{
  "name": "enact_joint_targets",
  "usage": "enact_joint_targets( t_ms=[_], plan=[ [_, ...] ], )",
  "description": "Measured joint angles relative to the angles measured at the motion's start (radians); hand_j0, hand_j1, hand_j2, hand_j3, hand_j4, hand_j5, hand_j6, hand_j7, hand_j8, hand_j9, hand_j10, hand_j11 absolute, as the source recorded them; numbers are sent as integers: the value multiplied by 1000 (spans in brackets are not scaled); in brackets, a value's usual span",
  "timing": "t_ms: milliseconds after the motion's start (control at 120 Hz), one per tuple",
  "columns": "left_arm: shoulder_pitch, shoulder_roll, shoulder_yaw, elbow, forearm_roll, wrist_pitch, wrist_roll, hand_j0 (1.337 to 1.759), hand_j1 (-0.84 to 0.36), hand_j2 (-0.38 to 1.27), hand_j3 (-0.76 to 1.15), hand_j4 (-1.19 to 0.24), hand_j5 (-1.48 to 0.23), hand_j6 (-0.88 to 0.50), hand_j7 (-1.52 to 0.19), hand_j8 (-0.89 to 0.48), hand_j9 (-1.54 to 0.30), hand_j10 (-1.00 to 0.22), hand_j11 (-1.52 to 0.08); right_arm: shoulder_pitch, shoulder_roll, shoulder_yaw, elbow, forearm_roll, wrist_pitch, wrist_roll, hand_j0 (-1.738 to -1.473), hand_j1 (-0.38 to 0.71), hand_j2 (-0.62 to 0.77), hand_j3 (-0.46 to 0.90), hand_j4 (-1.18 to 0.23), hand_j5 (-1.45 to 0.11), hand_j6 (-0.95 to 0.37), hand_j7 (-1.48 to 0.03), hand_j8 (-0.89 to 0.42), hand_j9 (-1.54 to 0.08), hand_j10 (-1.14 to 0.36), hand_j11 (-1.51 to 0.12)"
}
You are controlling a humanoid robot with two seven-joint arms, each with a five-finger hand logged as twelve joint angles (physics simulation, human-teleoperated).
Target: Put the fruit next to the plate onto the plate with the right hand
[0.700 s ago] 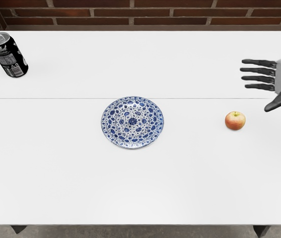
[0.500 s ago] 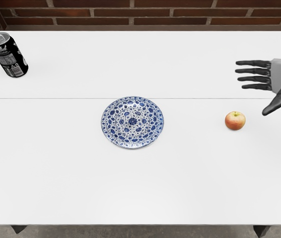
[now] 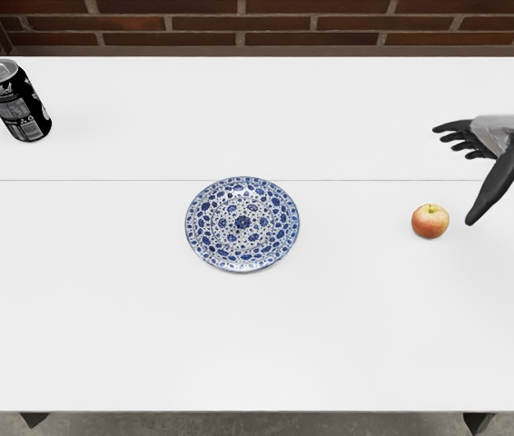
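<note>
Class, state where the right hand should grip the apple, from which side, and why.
Around its widest middle, thumb opposite fingers, from above and the right: the apple is round, sits stem-up with free space around it, and the open right hand hovers on that side.

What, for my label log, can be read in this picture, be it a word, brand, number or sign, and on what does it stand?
On the can: white print on the black label, too small and blurred to read.
On the plate: a blue pattern only, no text.
On the apple: no text.
No other writing shows.
</note>
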Motion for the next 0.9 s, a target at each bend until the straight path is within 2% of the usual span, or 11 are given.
enact_joint_targets(
  t_ms=[233, 367, 900],
  plan=[
    [0, 0, 0, 0, 0, 0, 0, 1658, 69, 47, 0, -234, -304, -234, -304, -234, -304, -234, -304, -34, 164, -96, -35, -233, -257, -13, -1658, -303, -6, 0, -45, -52, -47, -52, -46, -52, -44, -52],
    [0, 0, 0, 0, 0, 0, 0, 1658, 69, 47, 0, -234, -304, -234, -304, -234, -304, -234, -304, -56, 204, -150, -55, -298, -328, -14, -1658, -294, -8, 0, -53, -63, -56, -62, -54, -63, -52, -63],
    [0, 0, 0, 0, 0, 0, 0, 1658, 69, 47, 0, -234, -304, -234, -304, -234, -304, -234, -304, -171, 275, -196, -51, -370, -581, -14, -1658, -10, -53, 0, -289, -371, -291, -370, -290, -371, -289, -370]
  ],
)
